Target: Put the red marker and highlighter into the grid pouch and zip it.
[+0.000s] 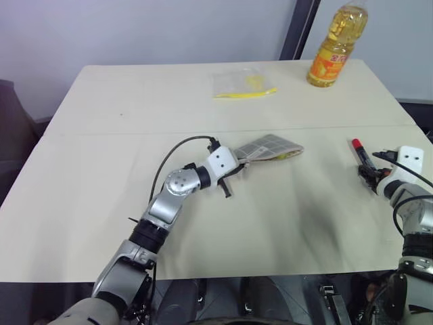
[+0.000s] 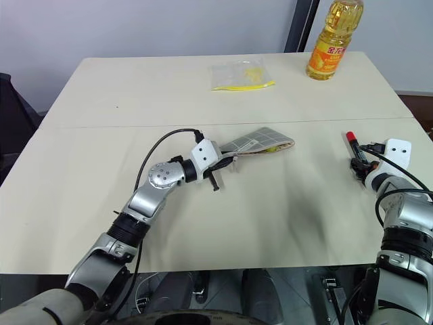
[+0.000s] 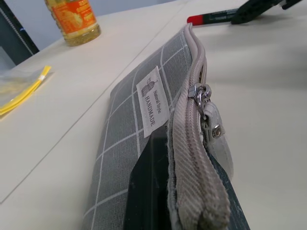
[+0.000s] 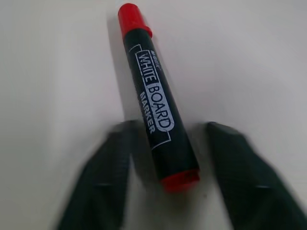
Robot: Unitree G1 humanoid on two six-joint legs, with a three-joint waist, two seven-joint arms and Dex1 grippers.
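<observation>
Left tool (image 1: 238,164) clamped on grey grid-lined fabric pouch (image 1: 270,147); right tool (image 4: 165,167), fingers parted, straddles black red-capped marker (image 4: 152,100) at pouch's 3 o'clock on beige table (image 1: 101,203).

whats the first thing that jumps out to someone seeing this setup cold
Probably the left gripper at mid-table, clamped on one end of the grey grid pouch and holding it up off the table. Next, at the table's right edge, the right gripper has its fingers either side of the red marker, with gaps showing on both sides. A yellow oil bottle stands at the far right corner.
</observation>
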